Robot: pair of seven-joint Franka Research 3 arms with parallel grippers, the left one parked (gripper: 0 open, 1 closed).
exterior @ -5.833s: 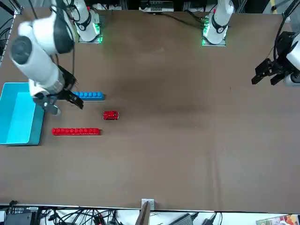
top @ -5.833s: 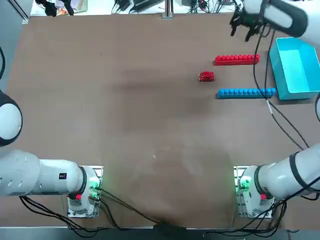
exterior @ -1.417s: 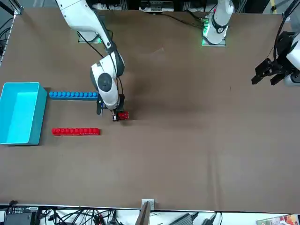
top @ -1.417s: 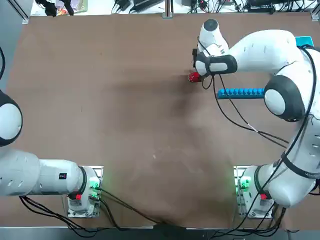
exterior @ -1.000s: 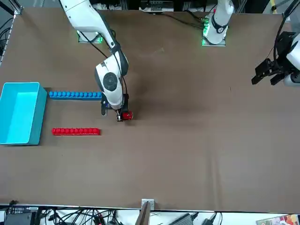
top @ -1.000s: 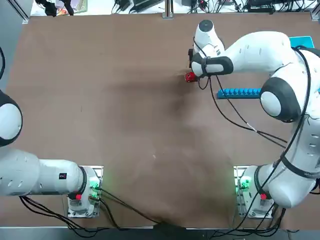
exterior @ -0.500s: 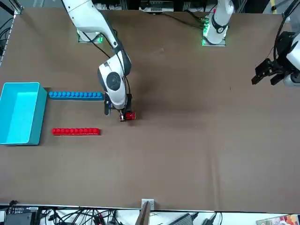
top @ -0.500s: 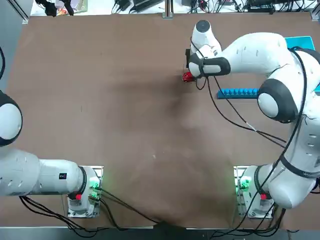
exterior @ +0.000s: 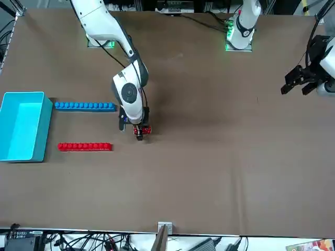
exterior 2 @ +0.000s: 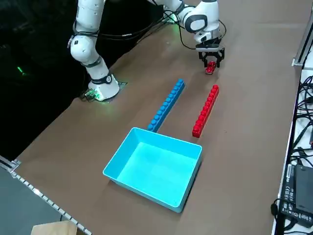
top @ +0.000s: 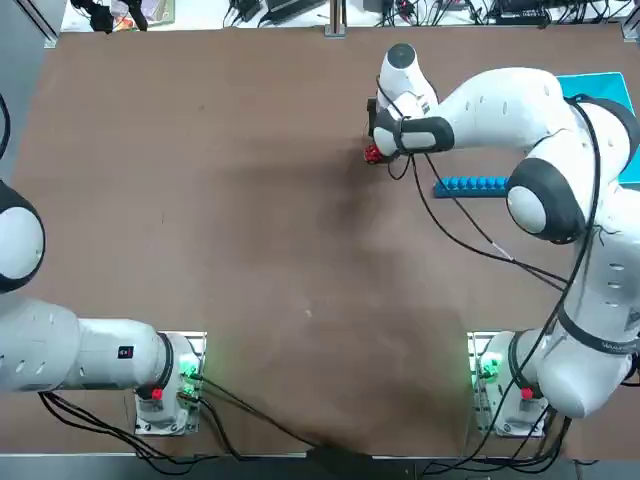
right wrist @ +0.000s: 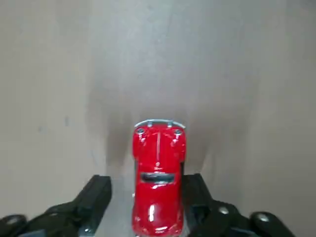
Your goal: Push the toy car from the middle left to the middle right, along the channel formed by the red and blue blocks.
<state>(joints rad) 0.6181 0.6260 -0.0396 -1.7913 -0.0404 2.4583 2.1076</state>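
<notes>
light-blue tray point(exterior 2: 151, 169): on the counter point(exterior 2: 249, 122), open side up
blue row point(exterior 2: 166, 106), red row point(exterior 2: 206, 111): apart, just past the tray
right tool point(right wrist: 148, 181): released — fingers spread around the toy car point(right wrist: 158, 197)
toy car: left of both rows — outside their channel

On the surface point(exterior: 220, 183), with 12 o'clock away from the robot, the tray point(exterior 2: 151, 169) lies at 3 o'clock from the near brick row point(exterior: 85, 106) and far brick row point(exterior: 85, 147); at their 9 o'clock, the car point(right wrist: 158, 197) sits between the right end effector's point(right wrist: 146, 185) fingers.

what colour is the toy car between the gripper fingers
Glossy red; the toy car shows best in the right wrist view.
</notes>
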